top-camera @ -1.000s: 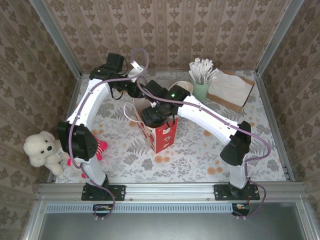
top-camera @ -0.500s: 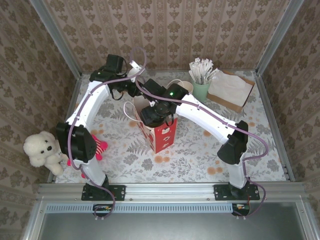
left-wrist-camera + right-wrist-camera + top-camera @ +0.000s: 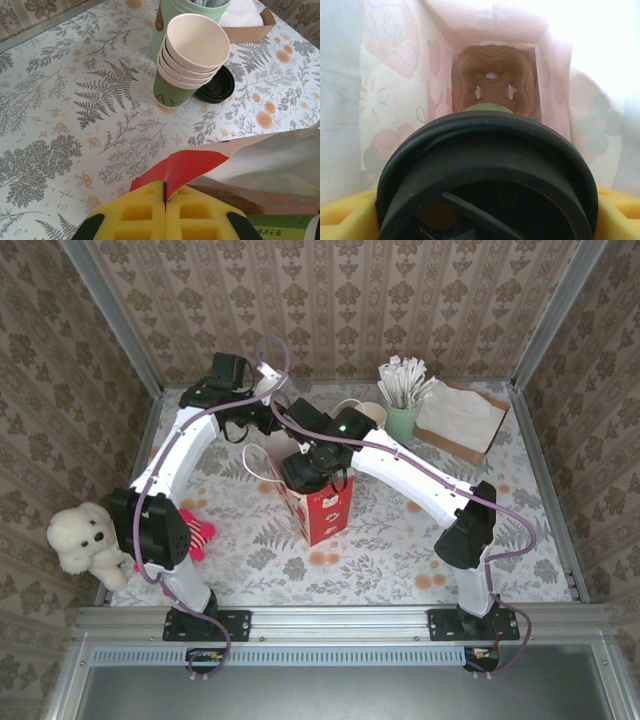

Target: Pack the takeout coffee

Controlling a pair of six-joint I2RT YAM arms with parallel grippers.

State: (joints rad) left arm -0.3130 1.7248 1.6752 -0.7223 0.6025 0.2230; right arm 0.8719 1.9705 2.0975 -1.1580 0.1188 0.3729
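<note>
Bag [image 3: 385,90] walls hug takeout coffee [image 3: 485,155]; little clearance.

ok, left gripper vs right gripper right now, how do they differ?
The left gripper is shut flat on the red rim of the paper bag; the right gripper stands wide around the takeout coffee, at its black lid. The left gripper sits at the bag's edge; the right gripper points down into the bag, over the brown carrier on its floor. Both have yellow pads, and both hold something.

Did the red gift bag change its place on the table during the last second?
No. In the top view the red gift bag keeps its near corner beside the same orange flowers printed on the tablecloth.
</note>
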